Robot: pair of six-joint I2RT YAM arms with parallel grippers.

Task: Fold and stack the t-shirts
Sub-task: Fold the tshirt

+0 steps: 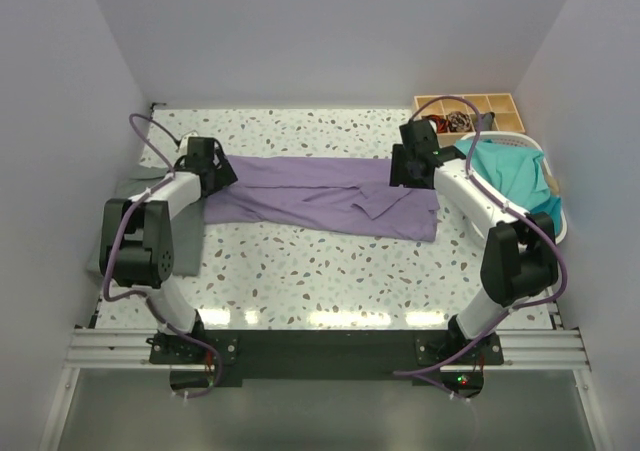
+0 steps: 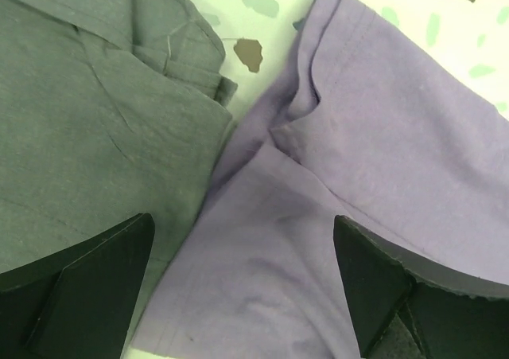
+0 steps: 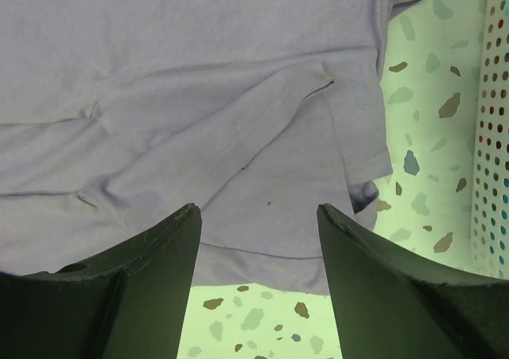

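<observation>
The speckled table carries the lavender t-shirt, stretched left to right across the far half and already gathered into a long, loosely doubled band with creases near its right end. At the table's left edge lies the grey t-shirt, its rumpled border touching the lavender cloth. At the far right, the white basket holds teal t-shirts, with a wooden compartment tray just beyond it. The left gripper hangs over the lavender shirt's left end with jaws spread and nothing between them. The right gripper is likewise released above the right end, where a sleeve and hem overlap near the basket wall. The step looks like taking both ends for the next fold. To do it well, the left jaws should probably close to the right of the grey border, so that only lavender cloth is pinched. The right jaws should take in every layer at the hem, not only the top flap. Lifting both ends evenly would keep the band taut and the fold square. Whether the left gripper's fingertips touch the cloth cannot be told.
</observation>
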